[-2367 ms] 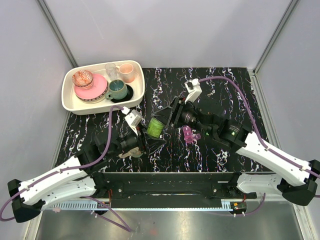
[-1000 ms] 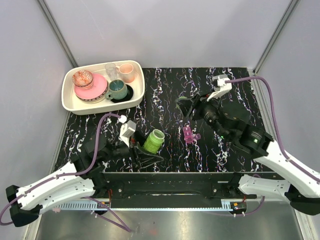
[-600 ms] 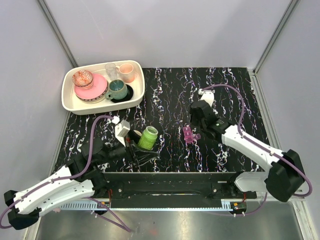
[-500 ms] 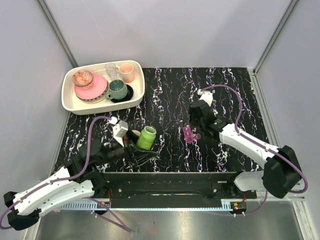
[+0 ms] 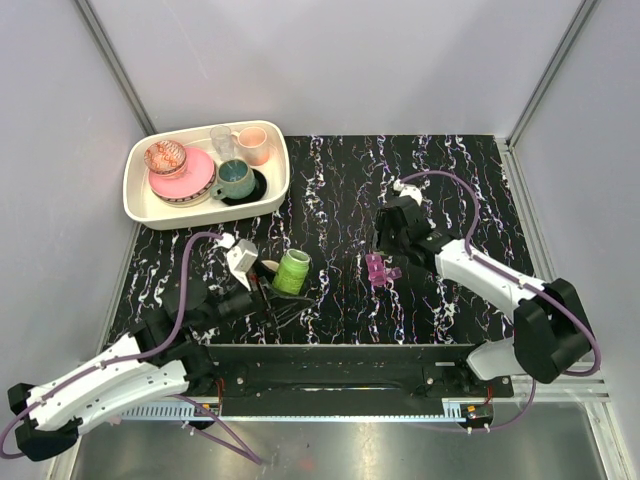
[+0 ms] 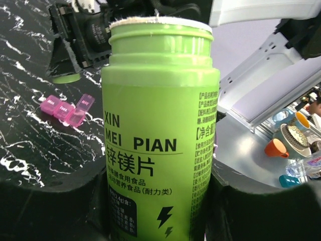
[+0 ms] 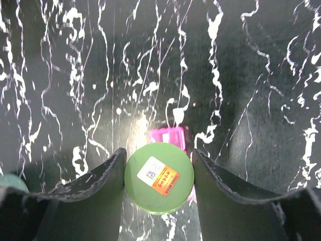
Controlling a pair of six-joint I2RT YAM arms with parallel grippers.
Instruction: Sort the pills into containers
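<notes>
Left gripper [image 5: 285, 292] pinches the lime-green cylindrical plastic bottle [image 6: 159, 125] low on its body, a black finger on either side. The bottle stands roughly upright and uncapped, showing its white-edged mouth. To this gripper's right, on the black white-streaked tabletop [image 5: 450, 180], lies the small magenta-purple rectangular pill box [image 5: 378, 268], one lid flipped up. The right gripper [image 5: 390, 228], near the box, has its fingers closed on the round green cap [image 7: 159, 177], which partly hides the box beyond it.

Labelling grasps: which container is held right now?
The lime-green bottle, upright in the left gripper, its cap off. The purple pill box lies free on the table; the right gripper near it holds only the green cap.
</notes>
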